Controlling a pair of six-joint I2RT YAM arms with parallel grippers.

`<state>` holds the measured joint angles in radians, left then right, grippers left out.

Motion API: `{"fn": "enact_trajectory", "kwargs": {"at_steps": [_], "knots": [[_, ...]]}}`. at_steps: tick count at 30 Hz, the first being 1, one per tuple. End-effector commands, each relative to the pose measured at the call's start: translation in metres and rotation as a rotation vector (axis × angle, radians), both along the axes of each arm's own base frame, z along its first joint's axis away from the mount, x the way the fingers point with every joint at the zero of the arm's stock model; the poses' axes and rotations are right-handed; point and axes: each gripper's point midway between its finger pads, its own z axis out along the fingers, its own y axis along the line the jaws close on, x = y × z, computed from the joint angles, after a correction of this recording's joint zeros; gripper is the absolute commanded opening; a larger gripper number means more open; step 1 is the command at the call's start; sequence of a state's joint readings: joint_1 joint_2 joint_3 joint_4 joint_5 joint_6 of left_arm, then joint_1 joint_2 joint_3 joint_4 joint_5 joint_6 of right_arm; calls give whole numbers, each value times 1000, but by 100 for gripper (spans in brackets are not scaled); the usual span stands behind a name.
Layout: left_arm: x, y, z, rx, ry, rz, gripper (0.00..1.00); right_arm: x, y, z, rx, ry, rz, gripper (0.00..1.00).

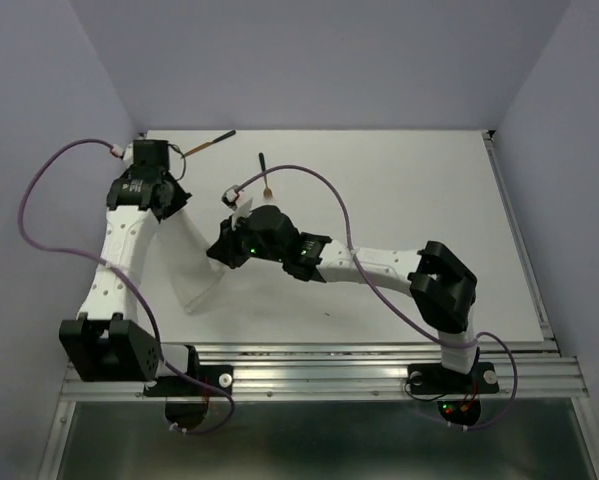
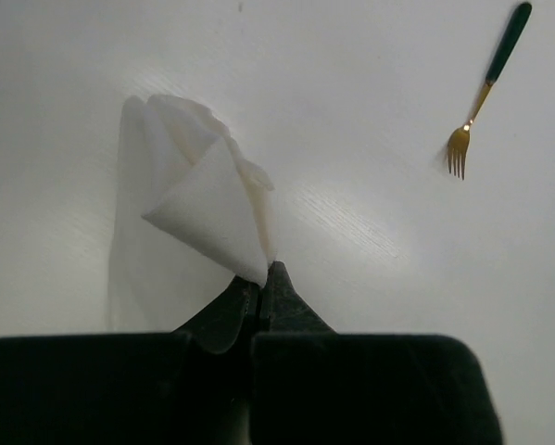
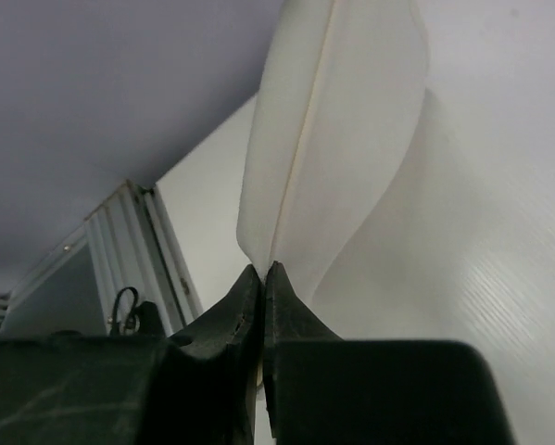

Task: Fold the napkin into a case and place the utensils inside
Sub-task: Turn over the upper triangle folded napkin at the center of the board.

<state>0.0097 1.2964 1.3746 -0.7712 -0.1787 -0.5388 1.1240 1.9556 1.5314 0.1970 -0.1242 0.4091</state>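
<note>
The soft white cloth napkin (image 1: 195,268) is on the left-centre part of the white desk (image 1: 429,200), slung between the two arms. The left fingers (image 2: 268,283) are pressed fully together on one corner of it. The right fingers (image 3: 270,283) are closed just as tightly on another edge, where two layers of cloth meet. From both grips the fabric hangs in loose curved folds, and its lower part trails toward the near edge; I cannot tell whether that part rests on the desk. No pouch has been shaped, so I judge this to be an early fold.

To do this fold well, the two grips should travel together at the same height, so the span between them stays lightly taut and the bunched folds seen from the left wrist smooth out. The carried edge should be laid squarely over the opposite edge. Then the cloth should be lowered flat onto the desk before either grip lets go, or it will spring back.

The gold-brown fork with a dark green handle (image 2: 485,93) lies just beyond the right wrist. The second slender brown utensil with a dark handle (image 1: 265,172) lies at the far left. The sweep should stay on the near side of both.
</note>
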Motion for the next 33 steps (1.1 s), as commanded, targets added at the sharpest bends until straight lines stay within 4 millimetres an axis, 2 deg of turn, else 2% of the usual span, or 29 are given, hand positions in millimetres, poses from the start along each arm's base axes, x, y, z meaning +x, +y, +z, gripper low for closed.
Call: {"fn": "enact_trajectory", "kwargs": {"at_steps": [1,2,3,4,5,6,7,8,10,13,19,21,27,33], "knots": [[76,-27,-11,41,-152,9,0,2,-39,-23,-4,218,-11,1],[83,-39,-21,35,-139,-15,0,6,-55,-49,-43,248,-44,1],[89,-60,-29,21,-133,-55,0,11,-66,-54,-50,264,-74,1],[97,-73,-49,13,-93,-69,0,22,-80,-61,-57,291,-115,1],[103,-84,-57,7,-85,-89,0,22,-95,-83,-92,317,-143,1],[106,-104,-74,8,-51,-128,0,25,-104,-89,-103,319,-174,1],[111,-114,-77,2,-53,-140,0,32,-115,-91,-109,313,-206,1],[113,-123,-84,-2,-37,-158,0,30,-129,-106,-142,328,-230,1],[116,-145,-101,-11,-4,-191,0,33,-142,-111,-161,310,-260,1],[115,-166,-119,-21,29,-225,0,30,-161,-129,-210,308,-288,1],[107,-197,-145,-23,83,-279,0,23,-187,-150,-270,299,-316,1],[106,-204,-151,-25,97,-290,0,21,-190,-150,-274,292,-318,1],[103,-226,-157,-14,119,-334,0,17,-213,-171,-341,293,-351,1],[98,-247,-172,0,155,-377,0,12,-227,-180,-374,283,-367,1]]}}
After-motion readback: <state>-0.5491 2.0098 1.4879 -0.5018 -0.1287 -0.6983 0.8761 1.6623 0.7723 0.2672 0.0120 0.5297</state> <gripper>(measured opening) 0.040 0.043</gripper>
